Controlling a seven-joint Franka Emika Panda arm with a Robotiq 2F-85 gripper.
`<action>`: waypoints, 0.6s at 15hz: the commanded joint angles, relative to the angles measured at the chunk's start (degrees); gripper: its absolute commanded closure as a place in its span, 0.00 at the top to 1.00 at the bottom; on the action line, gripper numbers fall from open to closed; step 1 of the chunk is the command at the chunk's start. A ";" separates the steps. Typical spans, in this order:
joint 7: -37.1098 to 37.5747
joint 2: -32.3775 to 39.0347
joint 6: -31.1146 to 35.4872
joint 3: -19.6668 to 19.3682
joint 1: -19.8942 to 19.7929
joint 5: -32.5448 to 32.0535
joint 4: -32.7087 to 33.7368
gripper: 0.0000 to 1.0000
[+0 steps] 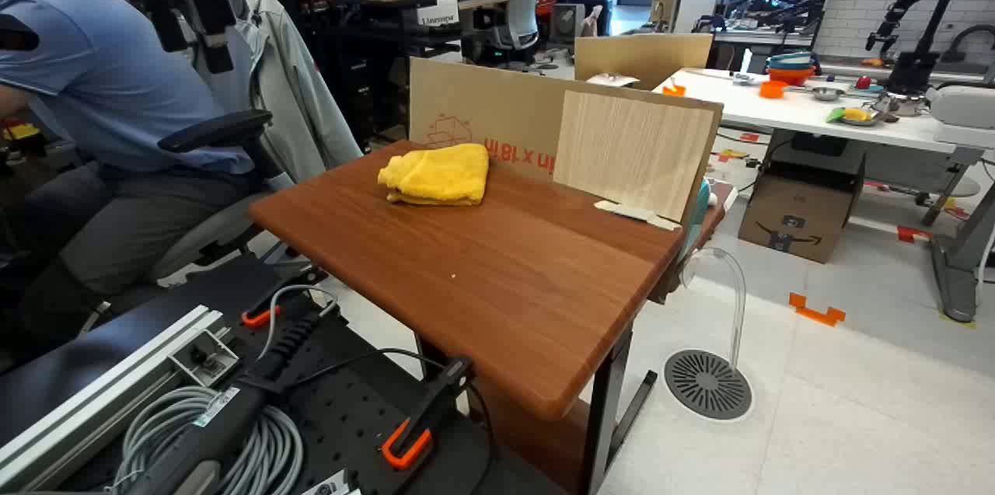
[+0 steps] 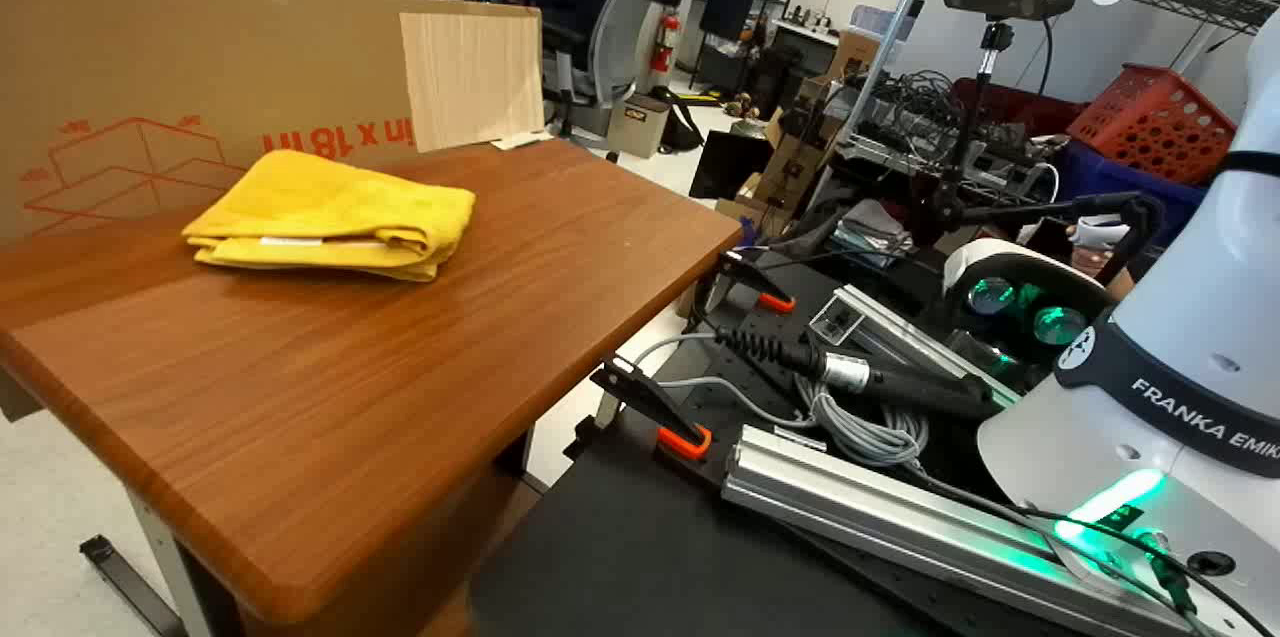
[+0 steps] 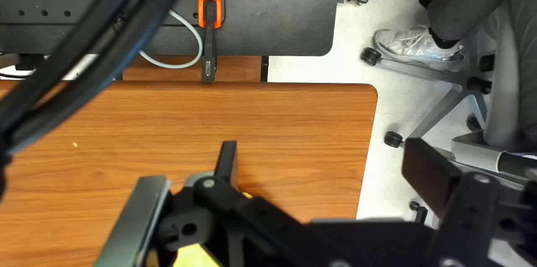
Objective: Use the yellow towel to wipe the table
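Observation:
The folded yellow towel [image 1: 439, 173] lies on the brown wooden table [image 1: 482, 270], near the cardboard panel. In an exterior view the towel [image 2: 335, 217] shows its folded edge and a small white tag. My gripper [image 3: 322, 149] is open and empty in the wrist view, with its fingers wide apart above the table [image 3: 293, 124] and its side edge. A yellow patch of towel [image 3: 194, 256] shows at the bottom, mostly hidden behind the gripper body. The black gripper [image 1: 194, 36] hangs at the upper left of an exterior view, apart from the towel.
A cardboard panel [image 1: 505, 114] stands along the table's far side. Black clamps with orange pads [image 1: 408, 440] and coiled grey cable [image 1: 272, 433] lie on the black base bench. A seated person [image 1: 116, 83] is close to the table's side. A small pale speck [image 3: 75, 144] lies on the table.

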 commanded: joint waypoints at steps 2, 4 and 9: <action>0.13 0.02 -0.09 -0.23 0.23 -0.16 0.07 1.00; 0.13 0.02 -0.08 -0.23 0.23 -0.17 0.07 1.00; 0.34 0.66 -0.04 -0.11 0.16 -0.22 0.59 1.00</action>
